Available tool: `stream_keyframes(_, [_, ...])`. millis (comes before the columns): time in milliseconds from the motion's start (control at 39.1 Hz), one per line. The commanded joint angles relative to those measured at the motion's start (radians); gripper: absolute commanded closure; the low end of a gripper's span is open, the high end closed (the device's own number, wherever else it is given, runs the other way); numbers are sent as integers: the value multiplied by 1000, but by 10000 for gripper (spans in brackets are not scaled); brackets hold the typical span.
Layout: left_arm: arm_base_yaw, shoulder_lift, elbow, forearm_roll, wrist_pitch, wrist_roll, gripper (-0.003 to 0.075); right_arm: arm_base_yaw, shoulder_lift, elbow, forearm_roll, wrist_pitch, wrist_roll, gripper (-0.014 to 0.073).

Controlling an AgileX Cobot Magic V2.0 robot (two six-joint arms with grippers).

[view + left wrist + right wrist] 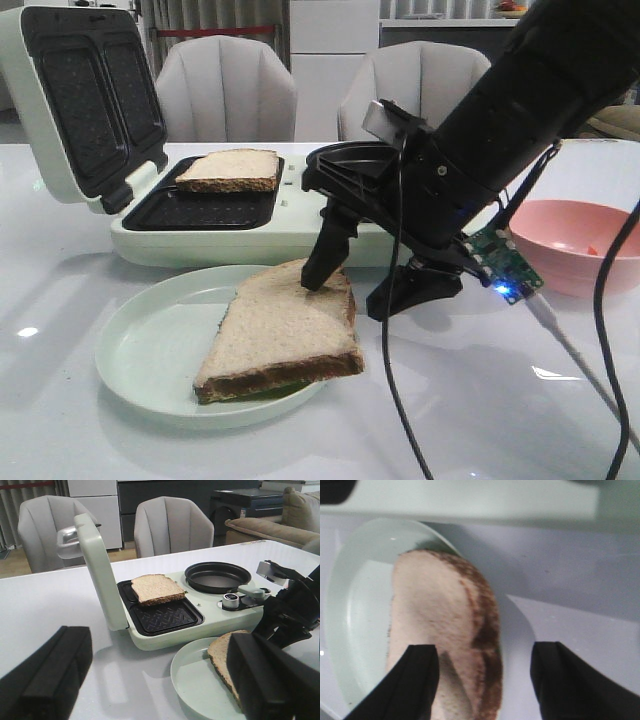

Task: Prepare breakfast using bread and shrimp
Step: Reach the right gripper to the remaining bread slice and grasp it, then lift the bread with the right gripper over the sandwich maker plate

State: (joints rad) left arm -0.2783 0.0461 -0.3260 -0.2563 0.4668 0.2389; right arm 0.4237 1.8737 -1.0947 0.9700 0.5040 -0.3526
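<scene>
**Right tool open over the slice on the plate**

My right tool (368, 290) was down at the plate (150, 345) with its jaws spread wide and nothing between them. In the front view one finger (327, 255) touched the top of the near slice (285, 330) close to its far corner; the other finger stood off the plate's rim, over the desk (480, 420). The right wrist view agreed: one finger (415, 682) over the crumb, the other (570, 682) well clear of the crust, so the crusted edge lay between them.

That slice rested on the pale green plate, its near crust hanging over the rim. The second slice (228, 170) sat in the far well of the open sandwich maker (200, 235), just behind the plate. A pink bowl (585, 245) stood at the right; I could make out only a faint orange bit inside, too little to call shrimp.

My left tool (150, 680) hung back on the left of the desk, released and empty.

I judged the bread light, soft and easily crushed: a hard squeeze on the crumb would dent or tear it, and held by one corner it would sag. The crust was the firmest part, so the overhanging crusted edge looked like the place to take it, pinched gently across its thickness, with a short carry to the empty near well.
</scene>
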Motion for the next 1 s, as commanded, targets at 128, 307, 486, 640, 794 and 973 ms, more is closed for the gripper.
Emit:
stream_keyframes(128, [-7,11,-25,-18,-77,-10,116,0,-45,-31,120,8,-75,255])
stream_keyframes(307, [-7,11,-25,-18,-77,-10,116,0,-45,-31,130,8,-99,393])
stream_keyframes(486, [-7,11,-25,-18,-77,-10,116,0,-46,-31,136,-1,-101,475])
stream_keyframes(640, [-7,11,-25,-18,-77,-10,116,0,-67,-31,136,-6,-109,476])
stream_keyframes(794, [-7,11,-25,-18,-77,-10,116,0,-126,-31,136,-17,-145,476])
stream_keyframes(973, [-7,11,-25,-18,-77,-10,116,0,-196,-31,136,-3,-150,476])
